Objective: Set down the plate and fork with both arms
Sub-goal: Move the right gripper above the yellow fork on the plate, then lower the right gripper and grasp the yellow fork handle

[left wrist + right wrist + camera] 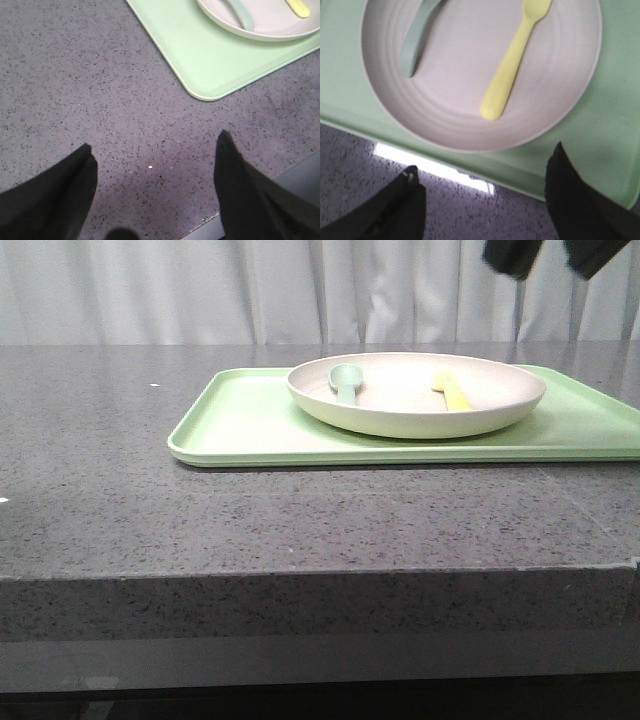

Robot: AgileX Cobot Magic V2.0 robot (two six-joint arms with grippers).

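Cream matte round plate (420, 412) holds yellow fork (512, 62), teal spoon (417, 42); left gripper (155, 150), right gripper (482, 172) jaws spread, empty.

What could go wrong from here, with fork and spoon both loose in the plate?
1. The fork lies flat in the plate next to the spoon; a low, thin handle could slip from the open right gripper.
2. Lifting the plate may slide both utensils.
3. The plate sits on the tray, so a rim grasp could drag the tray across the table.
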